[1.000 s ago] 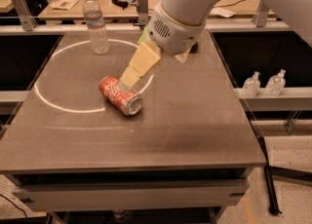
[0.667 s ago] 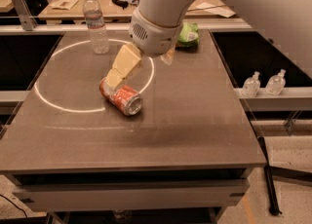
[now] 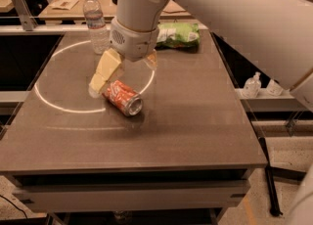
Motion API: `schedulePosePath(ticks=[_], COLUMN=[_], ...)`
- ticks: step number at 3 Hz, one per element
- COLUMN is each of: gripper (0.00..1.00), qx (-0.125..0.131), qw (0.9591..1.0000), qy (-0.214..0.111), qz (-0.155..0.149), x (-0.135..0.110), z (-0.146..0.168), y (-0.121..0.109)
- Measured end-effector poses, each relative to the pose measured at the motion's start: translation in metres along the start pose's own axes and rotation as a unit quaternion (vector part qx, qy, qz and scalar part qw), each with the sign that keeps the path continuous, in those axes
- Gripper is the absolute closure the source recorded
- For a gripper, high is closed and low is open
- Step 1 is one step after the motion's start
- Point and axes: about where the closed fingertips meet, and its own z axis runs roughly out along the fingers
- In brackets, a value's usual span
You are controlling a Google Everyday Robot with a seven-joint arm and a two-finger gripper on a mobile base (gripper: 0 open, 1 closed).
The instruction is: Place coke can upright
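The coke can [image 3: 122, 98] lies on its side on the grey table [image 3: 195, 116], its silver end facing the front right. My gripper [image 3: 123, 77] hangs from the white arm just above and behind the can. It is open. Its cream left finger [image 3: 104, 73] reaches down next to the can's far left end, well above the tabletop. The other finger [image 3: 151, 59] shows behind the can to the right. The can is not held.
A clear plastic water bottle [image 3: 97, 23] stands at the back left of the table. A green chip bag [image 3: 178, 34] lies at the back right. A bright ring of light marks the left half. Small white bottles [image 3: 252, 85] stand on a shelf to the right.
The arm has moved left and down, bringing the gripper from beyond the can to right over it. The can has not moved.
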Motion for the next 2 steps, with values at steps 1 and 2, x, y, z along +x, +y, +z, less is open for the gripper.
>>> schedulePosePath(ticks=[1, 2], gripper=[0.00, 0.00], qx=[-0.004, -0.008], qw=[0.9999, 0.9996], qy=[0.013, 0.027], qz=[0.006, 0.002], x=[-0.012, -0.023], z=[0.013, 0.026], y=[0.005, 0.011])
